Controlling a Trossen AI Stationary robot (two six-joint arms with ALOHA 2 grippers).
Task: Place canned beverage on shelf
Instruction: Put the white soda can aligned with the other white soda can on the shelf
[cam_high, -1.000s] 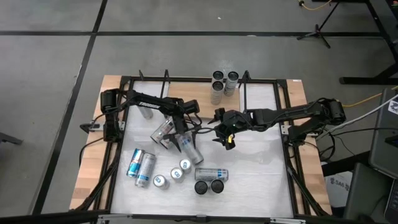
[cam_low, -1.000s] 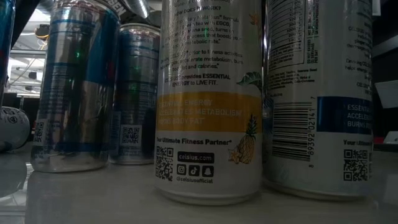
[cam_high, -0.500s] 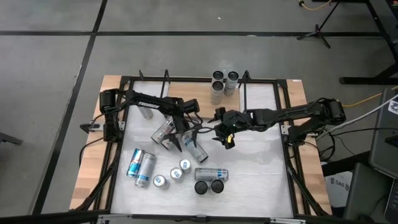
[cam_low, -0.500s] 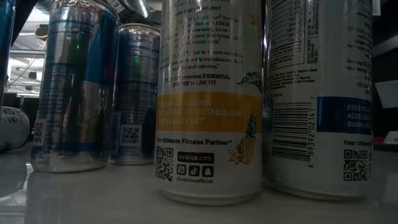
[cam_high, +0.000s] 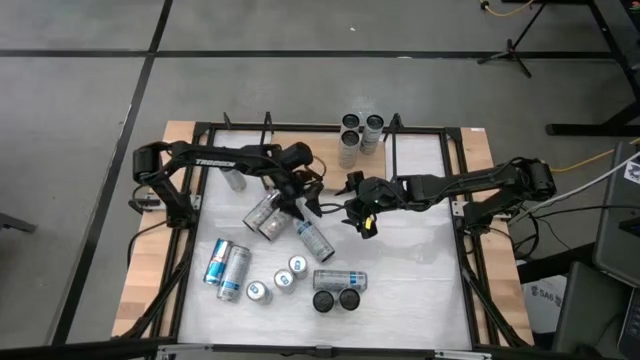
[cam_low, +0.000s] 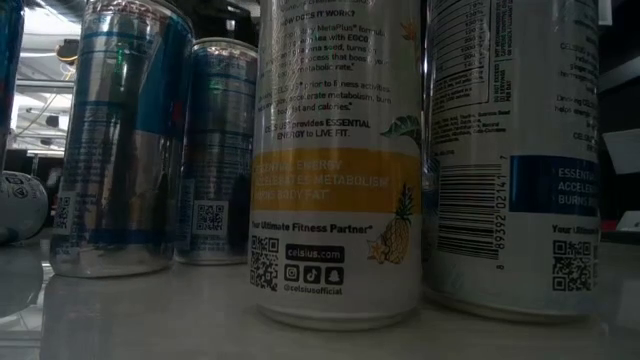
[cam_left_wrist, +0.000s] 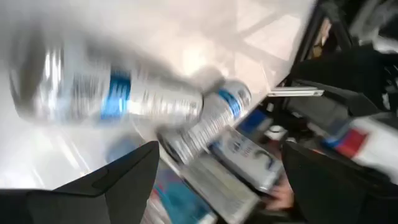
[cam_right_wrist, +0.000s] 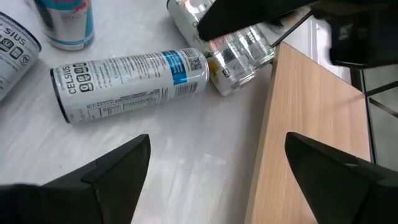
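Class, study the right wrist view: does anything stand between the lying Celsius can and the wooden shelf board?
Yes, other lying cans sit between the Celsius can and the shelf board. Only lower in the view is the tabletop between them bare.

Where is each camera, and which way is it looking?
High view: above the table, looking straight down; shows both dark arms, left gripper and right gripper near the middle.
Low view: at tabletop height, looking level at standing cans, the white and yellow pineapple can nearest; no arm shows.
Left wrist view: on the left arm, looking past its open jaws at lying cans.
Right wrist view: on the right arm, looking past its open jaws at the lying white and blue Celsius can.
Shared: that can also shows in the high view.
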